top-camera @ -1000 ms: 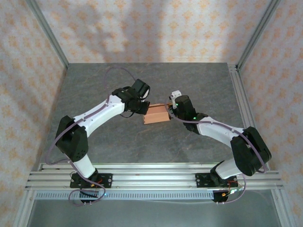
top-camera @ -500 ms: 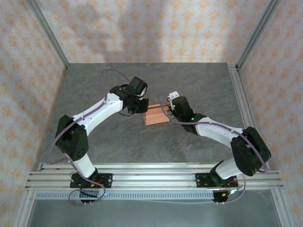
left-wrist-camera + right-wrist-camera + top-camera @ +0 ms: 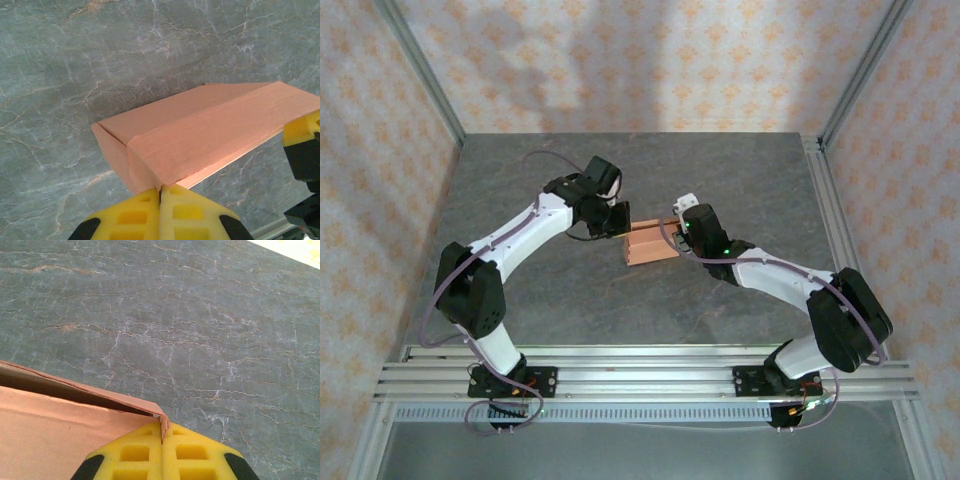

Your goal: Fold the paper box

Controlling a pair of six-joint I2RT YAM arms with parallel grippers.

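Salmon-pink paper box (image 3: 651, 243), partly folded, long and low, mid-table

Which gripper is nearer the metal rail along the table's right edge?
Right. The right gripper pinches the paper box at its rail-side end; the left gripper holds the opposite end, farther from the rail.

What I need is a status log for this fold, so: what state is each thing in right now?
box: folded up into shape, gripped at two ends, with a dark gap open under one edge flap.
left gripper: shut on a corner of the box.
right gripper: shut on the box's thin edge flap.
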